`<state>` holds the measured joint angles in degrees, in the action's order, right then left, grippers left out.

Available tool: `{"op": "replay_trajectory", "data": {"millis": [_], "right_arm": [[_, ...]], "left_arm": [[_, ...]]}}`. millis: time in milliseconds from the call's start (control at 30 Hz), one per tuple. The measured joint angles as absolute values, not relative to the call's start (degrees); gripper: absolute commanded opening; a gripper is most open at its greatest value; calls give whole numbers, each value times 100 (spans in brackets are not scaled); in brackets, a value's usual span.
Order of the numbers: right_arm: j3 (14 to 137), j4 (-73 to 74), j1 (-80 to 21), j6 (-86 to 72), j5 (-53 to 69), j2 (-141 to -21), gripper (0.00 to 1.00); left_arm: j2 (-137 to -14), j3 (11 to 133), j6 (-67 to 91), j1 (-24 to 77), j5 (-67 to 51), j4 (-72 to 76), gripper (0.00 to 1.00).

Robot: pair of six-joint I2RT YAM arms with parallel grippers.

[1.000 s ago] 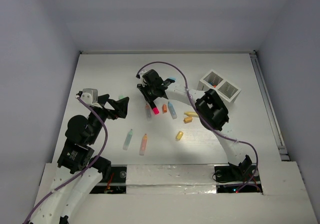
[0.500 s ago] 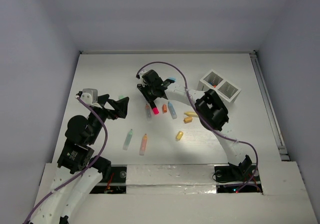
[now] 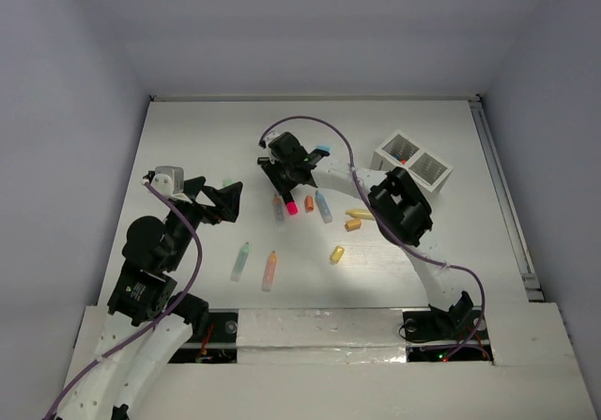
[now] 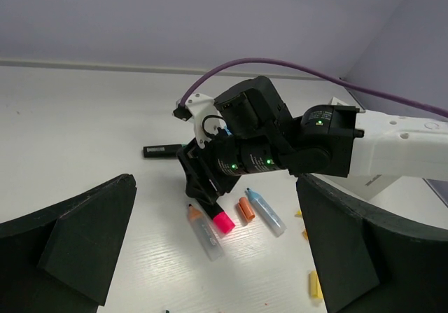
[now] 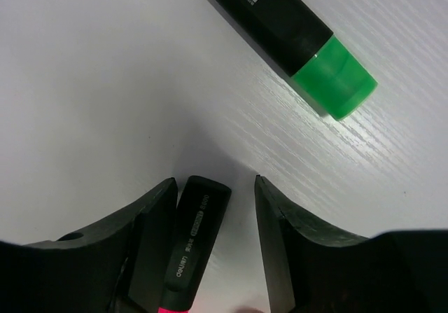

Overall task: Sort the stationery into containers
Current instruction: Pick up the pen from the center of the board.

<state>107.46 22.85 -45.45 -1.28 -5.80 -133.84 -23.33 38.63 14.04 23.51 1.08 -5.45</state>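
My right gripper (image 3: 282, 193) points down at mid-table, its jaws open around the black body of a pink-capped marker (image 3: 290, 206). In the right wrist view the marker (image 5: 189, 243) leans on the left finger, with a gap to the right finger (image 5: 276, 215). A green-capped black marker (image 5: 294, 40) lies just beyond. Beside the pink cap lie a clear marker (image 4: 204, 232), an orange cap (image 4: 246, 209) and a light blue marker (image 4: 266, 213). The white divided box (image 3: 413, 160) stands at the back right. My left gripper (image 3: 225, 200) hovers open and empty to the left.
Yellow pieces (image 3: 355, 219) and another yellow one (image 3: 337, 254) lie right of centre. A mint marker (image 3: 241, 261) and an orange marker (image 3: 270, 270) lie nearer the front. A blue cap (image 3: 323, 148) sits behind the right arm. A rail (image 3: 502, 204) runs along the right edge.
The right jaws have spread wider around the pink-capped marker. Neither arm nor any other marker has visibly shifted.
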Motion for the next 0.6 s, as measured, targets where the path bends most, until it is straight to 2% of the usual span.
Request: {"op": "replay_trajectory", "data": {"millis": [167,300,367,600], "right_arm": [[10685,2309,-4545,-259,-596,-13345,41],[10676,2309,-4545,-325,-578,-13338,23],[10676,2311,-4545,-368,-589,-13325,17],[10510,2222,-4545,-478,-775,-13216,5]], "left_arm": [[-2333,3863,1402,2351,106,-545,99],[-2333,3863,1402,2351,99,-545,99],[-2333,3863,1404,2351,93,-545,99],[-2331,3863,1404,2351,89,-545,99]]}}
